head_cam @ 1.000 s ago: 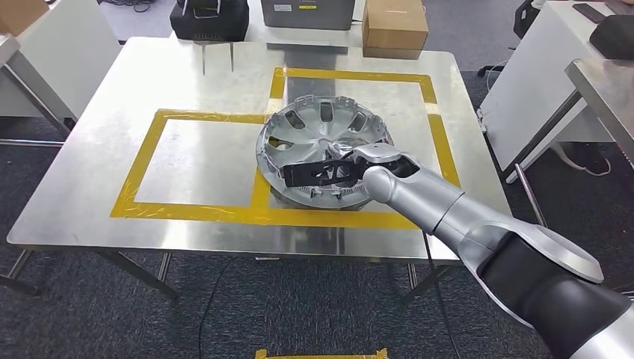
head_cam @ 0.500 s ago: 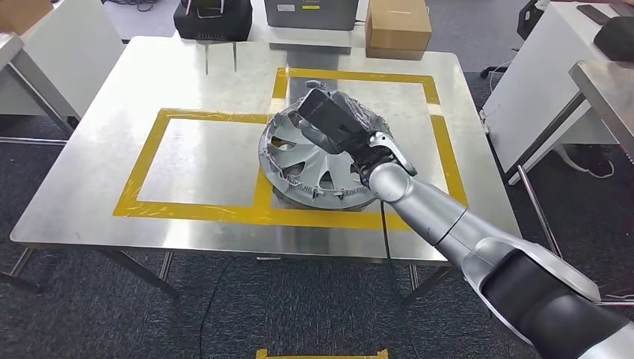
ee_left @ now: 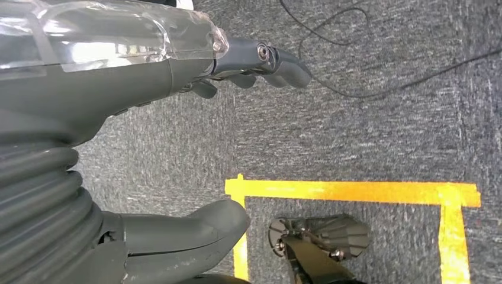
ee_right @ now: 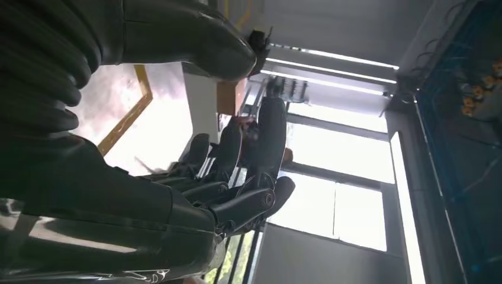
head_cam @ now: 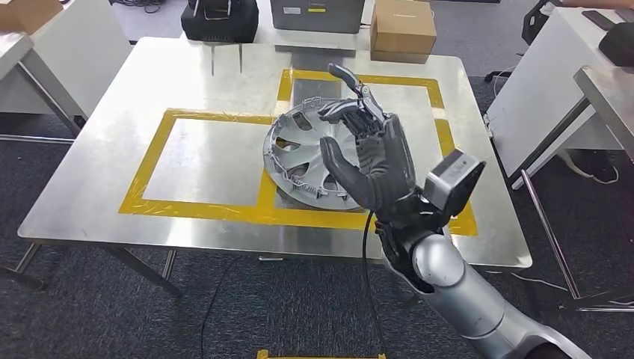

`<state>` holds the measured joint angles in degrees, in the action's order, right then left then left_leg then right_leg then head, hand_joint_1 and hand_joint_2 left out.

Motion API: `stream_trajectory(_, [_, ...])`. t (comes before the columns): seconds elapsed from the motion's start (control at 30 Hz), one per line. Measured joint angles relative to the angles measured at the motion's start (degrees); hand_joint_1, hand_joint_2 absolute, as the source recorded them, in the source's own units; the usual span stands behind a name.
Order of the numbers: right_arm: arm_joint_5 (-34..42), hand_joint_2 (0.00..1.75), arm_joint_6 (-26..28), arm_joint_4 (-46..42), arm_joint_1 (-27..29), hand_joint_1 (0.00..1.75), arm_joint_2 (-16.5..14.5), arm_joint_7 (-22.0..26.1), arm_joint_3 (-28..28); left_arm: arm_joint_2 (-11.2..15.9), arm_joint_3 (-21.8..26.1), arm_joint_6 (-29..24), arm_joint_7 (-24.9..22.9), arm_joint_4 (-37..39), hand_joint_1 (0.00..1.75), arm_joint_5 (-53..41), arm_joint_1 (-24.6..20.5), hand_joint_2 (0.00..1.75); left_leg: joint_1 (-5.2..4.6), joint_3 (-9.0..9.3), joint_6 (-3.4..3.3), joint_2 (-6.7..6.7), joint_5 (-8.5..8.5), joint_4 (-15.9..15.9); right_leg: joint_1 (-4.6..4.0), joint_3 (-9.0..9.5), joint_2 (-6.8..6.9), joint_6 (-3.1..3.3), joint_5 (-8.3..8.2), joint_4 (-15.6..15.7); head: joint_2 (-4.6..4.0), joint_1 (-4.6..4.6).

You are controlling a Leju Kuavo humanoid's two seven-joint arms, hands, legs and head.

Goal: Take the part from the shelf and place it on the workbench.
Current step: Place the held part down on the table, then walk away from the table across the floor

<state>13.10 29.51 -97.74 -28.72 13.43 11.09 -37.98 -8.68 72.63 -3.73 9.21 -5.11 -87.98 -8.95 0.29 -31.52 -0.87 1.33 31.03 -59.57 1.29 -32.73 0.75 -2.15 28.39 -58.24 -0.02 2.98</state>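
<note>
A silver wheel cover [head_cam: 303, 161] lies flat on the steel workbench [head_cam: 97, 127], across the yellow tape frames. My right hand [head_cam: 371, 157] is raised above its near right side, palm up toward the camera, fingers spread and holding nothing. The right wrist view shows the same hand [ee_right: 231, 171] with its fingers apart against bright windows. My left hand [ee_left: 195, 89] hangs over the carpet beside a yellow floor marking, fingers loosely apart and empty.
A cardboard box [head_cam: 404, 26], a black case [head_cam: 219, 18] and a grey device [head_cam: 318, 13] stand beyond the bench's far edge. Other tables flank it at left [head_cam: 45, 52] and right [head_cam: 598, 82]. Yellow tape [ee_left: 355, 192] marks the floor.
My right hand has let go of the wheel cover, lifted off it and drawn back toward me, turning palm-up. The wheel cover stays on the bench.
</note>
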Motion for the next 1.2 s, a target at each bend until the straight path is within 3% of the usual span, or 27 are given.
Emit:
stream_trajectory(0.07, [0.1, 1.75, 0.1, -4.0, 3.2, 1.75, 0.0, 0.9, 0.9, 0.1, 0.3, -0.1, 0.1, 0.0, 0.00, 0.0, 0.0, 1.75, 0.02, 0.00, 0.01, -0.03, 0.01, 0.0, -0.02, 0.02, 0.00, 0.01, 0.01, 0.0, 0.00, 0.01])
stream_trajectory(0.2, [0.9, 1.75, -0.6, -9.8, 7.8, 0.00, 0.3, 1.6, 2.6, 0.1, 0.9, 0.0, 0.6, 0.0, 0.00, -0.1, 0.0, 1.75, 0.05, 0.08, 0.02, -0.13, 0.01, 0.0, -0.05, 0.08, -0.03, 0.01, 0.01, 0.1, 0.00, -0.04])
stream_trajectory(0.23, [0.8, 1.75, -1.0, -10.9, 9.6, 0.00, 0.3, 2.0, 2.9, 0.2, 1.2, 0.1, 0.7, 0.0, 0.00, -0.2, 0.0, 1.75, 0.07, 0.10, 0.02, -0.13, 0.02, 0.0, -0.07, 0.12, -0.01, 0.01, 0.02, 0.1, 0.00, -0.04])
stream_trajectory(0.37, [-0.6, 1.75, -1.4, -14.2, 17.2, 0.00, 0.3, 4.3, 3.7, 0.4, 1.8, -0.2, 0.0, 0.0, 0.00, -0.6, 0.0, 0.00, 0.13, 0.12, 0.07, -0.21, 0.06, 0.0, -0.13, 0.17, -0.04, 0.02, 0.03, 0.1, 0.00, -0.04])
stream_trajectory(0.57, [0.5, 1.75, -0.7, -17.9, 24.0, 0.00, 0.3, 6.5, 5.1, 0.7, 3.1, -1.8, 0.1, 0.0, 0.00, -0.2, 0.0, 0.00, 0.16, 0.15, 0.06, -0.65, 0.09, 0.0, -0.16, 0.16, -0.22, 0.03, 0.03, 0.2, 0.00, 0.02])
stream_trajectory(0.83, [1.9, 1.75, -1.6, -19.9, 25.6, 0.00, 0.2, 7.3, 5.7, 0.9, 4.5, -2.6, -1.3, 0.0, 0.00, -0.2, -0.1, 0.00, -0.08, 0.21, -0.10, -1.23, 0.19, 0.0, -0.02, 0.15, -0.54, -0.26, -0.24, 0.3, 0.00, -0.12])
stream_trajectory(1.03, [2.1, 1.75, -1.8, -20.1, 25.7, 0.00, 0.2, 7.6, 6.0, 0.9, 5.2, -2.6, -2.1, 0.0, 0.00, -0.2, -0.2, 0.00, -0.21, 0.19, -0.95, -1.35, -0.32, 0.3, 0.32, 0.15, -0.70, -1.05, -0.43, 0.6, 0.00, -0.19])
stream_trajectory(1.1, [2.1, 1.75, -1.8, -20.3, 25.7, 0.00, 0.1, 7.7, 6.3, 0.9, 5.5, -2.6, -2.6, 0.0, 0.00, -0.2, -0.2, 0.00, 0.08, 0.32, -1.48, -1.46, -0.87, 0.7, 0.27, -0.76, -0.77, -1.24, 1.80, -2.1, 0.00, 0.20])
stream_trajectory(1.2, [2.1, 1.75, -1.9, -20.4, 25.8, 0.00, 0.1, 7.7, 6.7, 0.9, 5.7, -2.6, -2.8, 0.0, 0.00, -0.2, -0.2, 0.00, -0.06, 0.29, -1.75, -1.56, -1.06, 0.9, 0.25, -4.60, -0.77, -1.18, 7.47, -12.6, 0.00, 0.98])
